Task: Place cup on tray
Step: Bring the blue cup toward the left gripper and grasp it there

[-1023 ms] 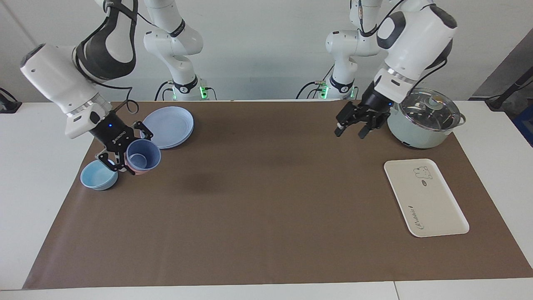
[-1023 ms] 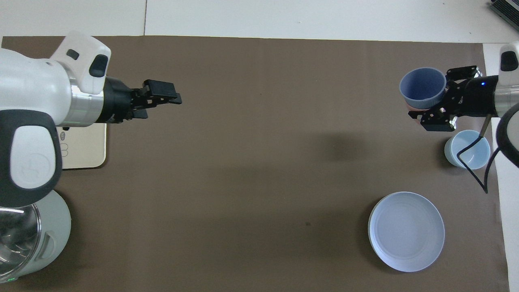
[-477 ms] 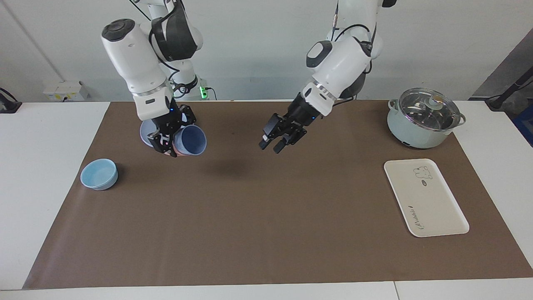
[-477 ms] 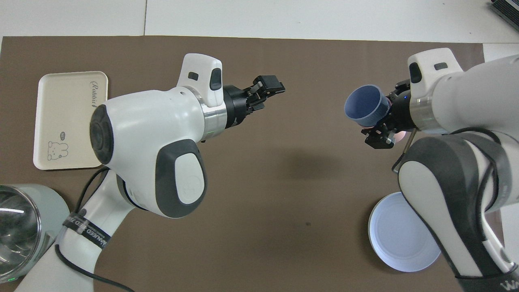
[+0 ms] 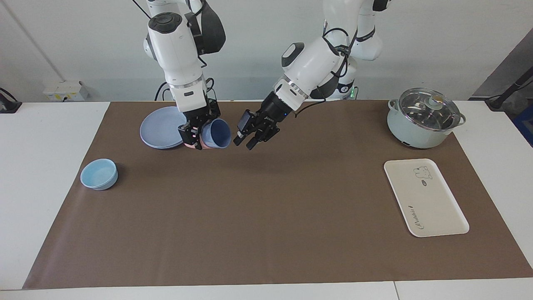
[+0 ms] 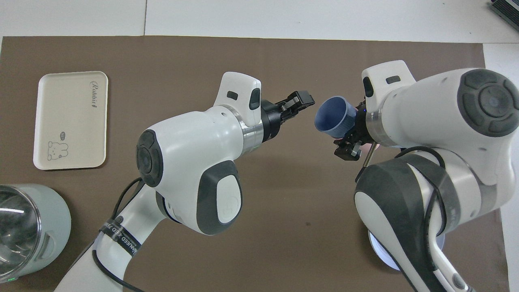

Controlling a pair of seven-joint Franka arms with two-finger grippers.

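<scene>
blue plastic up in the air: clamping the cup [image 5: 217, 133] in the right end effector [image 5: 192, 139], mouth tipped sideways, a bit of pink showing under its base, over the brown mat [image 5: 266, 216] on the tabletop just beside the round plate [image 5: 160, 131]. hovering the left end effector [image 5: 243, 143] close to the cup's mouth, not touching; not telling whether apart or together. probably preparing a handover. leaving the placing itself undone, with the tray [image 5: 424, 198] lying bare, well apart, toward the left arm's end near the pot [image 5: 422, 118].
</scene>
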